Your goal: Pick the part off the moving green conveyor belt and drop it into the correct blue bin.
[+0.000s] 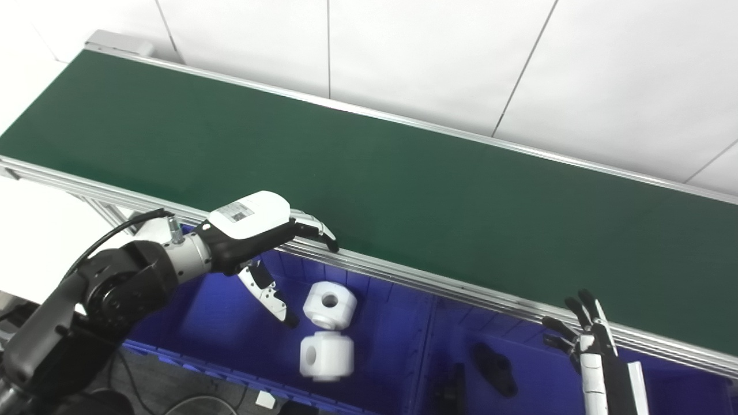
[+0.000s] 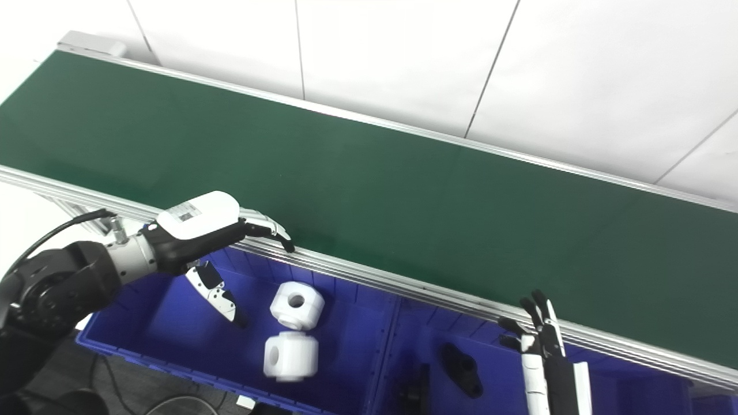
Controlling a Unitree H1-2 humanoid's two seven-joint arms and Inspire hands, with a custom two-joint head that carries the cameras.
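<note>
Here the left robot hand [image 1: 253,230] hangs spread, empty, above white parts [image 1: 327,331].

- Beyond your left hand [image 1: 262,242], the green belt [image 1: 369,173] lies bare, so you have free passage across it.
- The belt's metal rail [image 1: 403,276] runs just under that hand's fingertips [image 1: 328,239].
- Below it, two white parts [image 1: 328,328] crowd the blue bin [image 1: 219,311].
- Ahead of your right hand [image 1: 591,340], the same rail blocks a low reach.
</note>
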